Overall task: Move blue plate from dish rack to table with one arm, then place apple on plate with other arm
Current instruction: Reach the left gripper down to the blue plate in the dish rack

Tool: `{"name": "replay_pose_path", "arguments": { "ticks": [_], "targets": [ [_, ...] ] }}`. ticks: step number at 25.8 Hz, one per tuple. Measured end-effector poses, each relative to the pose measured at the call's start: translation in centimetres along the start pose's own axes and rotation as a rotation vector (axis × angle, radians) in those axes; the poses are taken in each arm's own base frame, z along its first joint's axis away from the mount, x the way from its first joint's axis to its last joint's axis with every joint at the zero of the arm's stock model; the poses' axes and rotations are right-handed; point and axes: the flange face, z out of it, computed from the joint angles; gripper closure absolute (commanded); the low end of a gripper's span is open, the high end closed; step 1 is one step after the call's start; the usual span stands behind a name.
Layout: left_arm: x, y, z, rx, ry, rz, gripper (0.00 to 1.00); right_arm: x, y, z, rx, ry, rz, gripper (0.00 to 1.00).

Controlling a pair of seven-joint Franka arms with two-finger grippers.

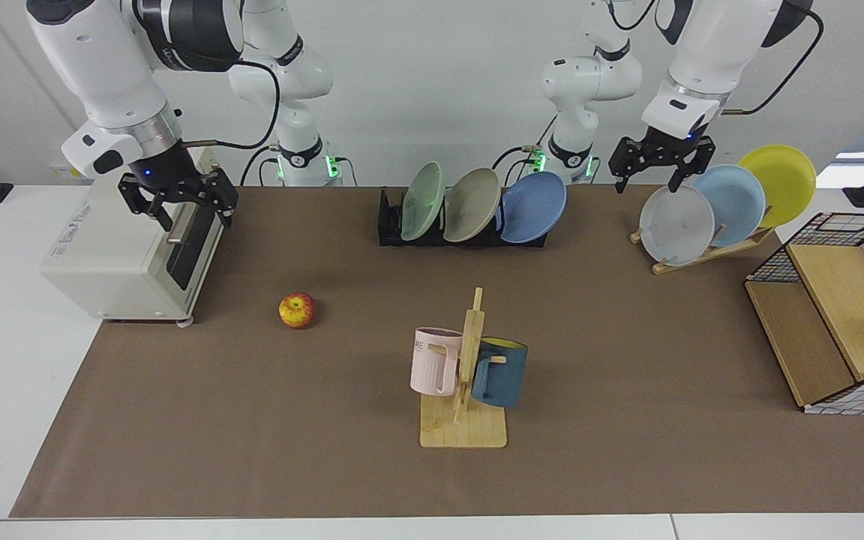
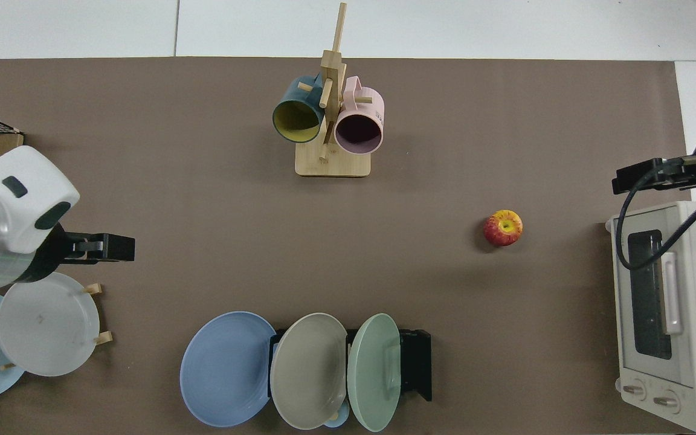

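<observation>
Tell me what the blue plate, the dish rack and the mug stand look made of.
Blue plate: matte, even colour, likely plastic or glazed ceramic; cannot tell which.
Dish rack: black, smooth, probably plastic or coated metal.
Mug stand: pale wood or bamboo, with visible grain.

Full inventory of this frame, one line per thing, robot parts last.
Matte periwinkle-blue plate: 1, in the black slotted dish rack, end slot nearest the wooden stand.
Taupe plate: 1, middle slot.
Pale green plate: 1, other end slot.
Red-yellow apple: 1, on the brown mat.
Slanted wooden plate stand: grey, sky-blue, yellow plates.
Wooden mug tree: pink mug, dark blue mug.
White toaster oven: 1, mat edge.
Wire-and-wood basket: 1, opposite edge.
Left tool: open, above grey plate.
Right tool: open, above oven.
</observation>
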Motion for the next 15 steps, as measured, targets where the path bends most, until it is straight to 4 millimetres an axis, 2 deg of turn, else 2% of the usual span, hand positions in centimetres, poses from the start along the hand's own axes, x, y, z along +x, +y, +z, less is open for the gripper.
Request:
{"name": "replay_pose_path", "arguments": {
  "ticks": [5, 10, 13, 15],
  "targets": [
    [-2.7, 5.1, 1.1, 0.119, -0.004, -0.027, 0.00, 0.0, 0.0, 0.0, 0.000, 0.000, 0.000, 0.00],
    [-6.9, 10.0, 5.1, 0.263, 0.006, -0.072, 0.00, 0.0, 0.0, 0.0, 0.000, 0.000, 0.000, 0.00],
    [-9.3, 11.8, 7.7, 0.312, 0.033, -0.083, 0.00, 0.0, 0.0, 0.0, 0.000, 0.000, 0.000, 0.00],
    [-10.8, 11.9, 9.2, 0.341, 0.049, -0.079, 0.00, 0.0, 0.0, 0.0, 0.000, 0.000, 0.000, 0.00]
  ]
}}
